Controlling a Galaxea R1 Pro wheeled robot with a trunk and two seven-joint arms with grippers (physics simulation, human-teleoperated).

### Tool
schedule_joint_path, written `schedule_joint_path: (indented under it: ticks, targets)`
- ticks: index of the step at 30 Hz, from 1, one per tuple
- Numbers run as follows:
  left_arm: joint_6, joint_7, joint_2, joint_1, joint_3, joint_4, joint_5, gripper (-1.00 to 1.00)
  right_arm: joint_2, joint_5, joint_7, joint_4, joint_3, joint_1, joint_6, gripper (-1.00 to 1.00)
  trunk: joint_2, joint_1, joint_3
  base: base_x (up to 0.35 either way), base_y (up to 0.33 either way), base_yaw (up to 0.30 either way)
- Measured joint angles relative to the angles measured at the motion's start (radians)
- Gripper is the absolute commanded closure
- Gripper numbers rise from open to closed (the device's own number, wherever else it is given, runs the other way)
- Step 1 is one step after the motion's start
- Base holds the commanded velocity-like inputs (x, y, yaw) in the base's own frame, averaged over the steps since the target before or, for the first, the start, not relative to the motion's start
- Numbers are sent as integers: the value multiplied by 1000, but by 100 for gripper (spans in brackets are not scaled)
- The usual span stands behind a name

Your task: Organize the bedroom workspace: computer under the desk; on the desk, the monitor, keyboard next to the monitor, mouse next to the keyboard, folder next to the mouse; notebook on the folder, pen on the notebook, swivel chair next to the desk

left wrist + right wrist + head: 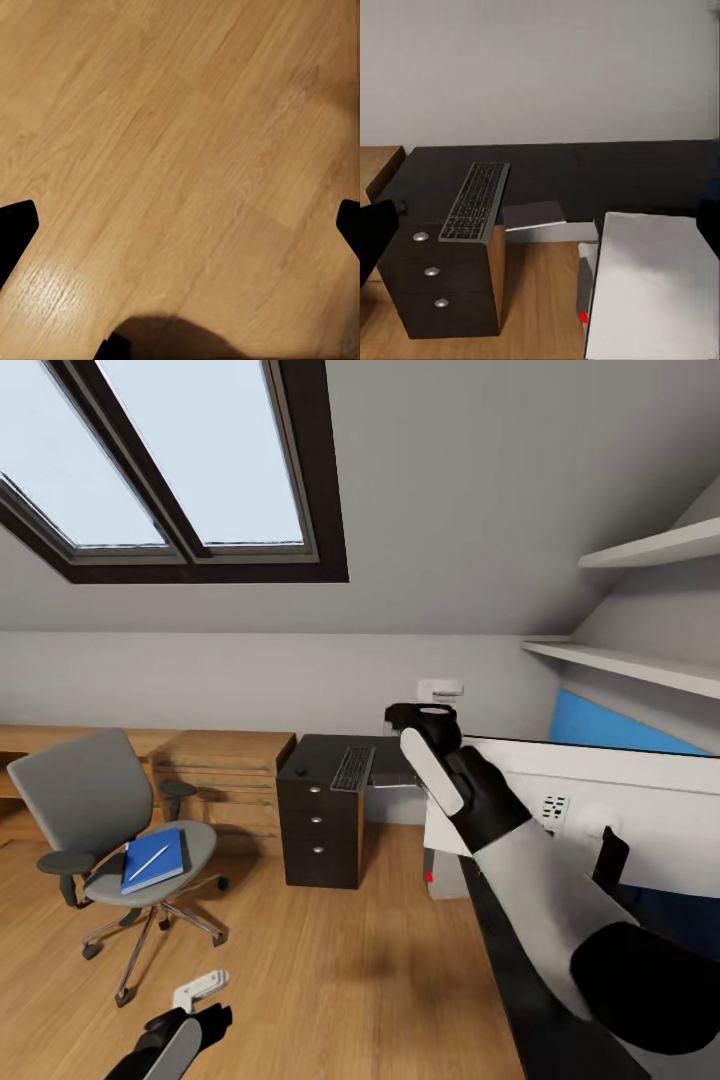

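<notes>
Head view, room: sloped grey walls, a dark-framed skylight (pixel 190 460) at upper left, two pale shelves (pixel 640 600) at upper right, a wood floor (pixel 330 960).
Head view, chair (pixel 100 810): stood on the floor at left, well apart from the desk, in front of a low wood unit (pixel 220 760).
Head view, folder (pixel 153 860): lay flat on the chair seat, with the pen (pixel 148 863) lying across its top.
Head view, desk (pixel 380 755): black top, with a dark drawer block (pixel 320 830) under its left end; a blue panel (pixel 610 725) showed behind at right.
Head view, keyboard (pixel 353 768): lay on the desk above the drawers.
Head view, monitor (pixel 600 815): white-grey back toward the camera, standing on the desk's right wing.
Head view, red light (pixel 429 877): glowed below the monitor's lower corner; what carried it could not be told.
Head view, right gripper (pixel 425 712): raised in front of the monitor's left edge; finger state could not be told here.
Head view, left gripper (pixel 200 990): low over the floor near the chair base.
Left wrist view, fingers (pixel 15 229): dark tips at both edges, spread wide over bare floor, holding nothing.
Right wrist view, fingers (pixel 375 240): dark tips at both edges, spread wide, holding nothing.
Right wrist view, keyboard (pixel 476 201): lay lengthwise on the desk (pixel 585 176) over the three-knob drawers (pixel 435 289).
Right wrist view, monitor (pixel 656 289): pale back nearest the camera, a red light (pixel 583 317) at its lower corner.
</notes>
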Motion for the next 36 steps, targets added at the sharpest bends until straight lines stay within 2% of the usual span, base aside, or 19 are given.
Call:
schedule_joint_path:
  ticks: [1,2,5,6,7,8,9,12,14,15,16,19,20,22,24,25,27,33,36]
  targets:
    - [0,0,-1,0,-4,0,0,-100,1,1,-1,38,-2,-51,18,-100,0,0,0,0,0,0]
    - [0,1,-1,0,-8,0,0,-100,1,1,0,114,-11,-135,52,-100,0,0,0,0,0,0]
    - [0,1,-2,0,-11,0,0,-100,1,-3,5,262,-31,-273,94,-100,0,0,0,0,0,0]
    - [0,1,-2,0,-12,0,0,-100,0,-2,12,352,-37,-340,106,-100,0,0,0,0,0,0]
    - [0,1,-2,0,-12,0,0,-100,-1,-5,17,403,-40,-376,110,-100,0,0,0,0,0,0]
    - [0,1,-2,0,-12,-2,0,-100,-2,-4,31,515,-44,-441,116,-100,0,0,0,0,0,0]
    - [0,1,-2,0,-12,-3,0,-100,-2,-6,40,581,-46,-476,117,-100,0,0,0,0,0,0]
    - [0,1,0,0,-11,-15,0,-100,-4,-8,133,940,-48,-663,124,-100,0,0,0,17,8,0]
    - [0,1,1,0,-10,-25,0,-100,-8,-10,192,1024,-46,-729,146,-100,0,0,0,147,81,0]
    - [0,1,3,0,-10,-39,0,-100,-18,-9,219,1055,-45,-755,178,-100,0,0,0,186,122,0]
    - [1,-1,20,0,-9,-79,-2,-100,-71,-14,258,1099,-49,-793,246,-100,0,0,0,167,98,0]
    - [0,-2,30,0,-9,-86,0,-100,-116,-11,267,1107,-44,-799,258,-100,0,0,0,205,42,0]
    - [1,-1,34,0,-9,-89,-1,-100,-166,-11,285,1110,-43,-801,261,-100,0,-1,0,278,11,0]
    - [1,-1,36,0,-10,-90,0,-100,-201,-10,330,1111,-41,-801,264,-100,0,0,0,173,5,0]
    - [1,-2,36,0,-10,-91,0,-100,-259,-1,431,1111,-35,-795,271,-100,0,0,0,66,2,0]
    - [2,-2,35,0,-10,-91,0,-100,-272,-3,444,1111,-38,-793,272,-100,0,0,0,107,1,0]
    - [1,-2,35,0,-10,-91,0,-100,-325,3,476,1110,-32,-773,277,-100,0,0,0,221,0,0]
    - [2,-2,35,0,-10,-91,0,-100,-392,24,524,1110,-36,-760,279,-100,0,0,0,142,0,0]
    - [2,-2,36,0,-9,-91,0,-100,-416,69,565,1109,-37,-739,279,-100,0,0,0,24,0,0]
